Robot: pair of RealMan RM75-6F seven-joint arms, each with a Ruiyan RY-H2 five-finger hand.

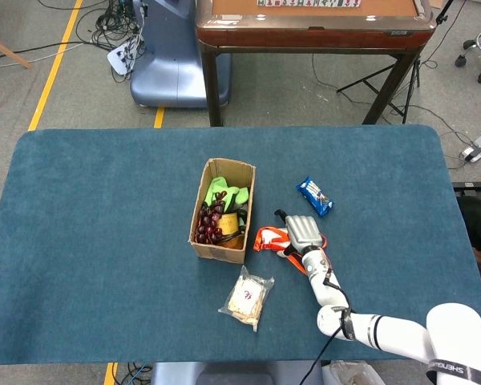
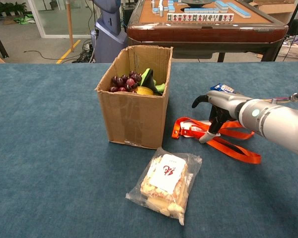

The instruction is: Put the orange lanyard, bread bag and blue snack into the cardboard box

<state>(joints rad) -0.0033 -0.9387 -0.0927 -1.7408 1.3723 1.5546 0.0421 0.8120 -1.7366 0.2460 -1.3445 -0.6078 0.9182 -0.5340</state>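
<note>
A blue felt tabletop [image 1: 104, 208] stands on a grey floor [image 1: 64, 64] marked with a yellow line [image 1: 54, 68]. Behind it are a brown mahjong table [image 1: 313, 32] and tangled cables [image 1: 104, 28].
</note>
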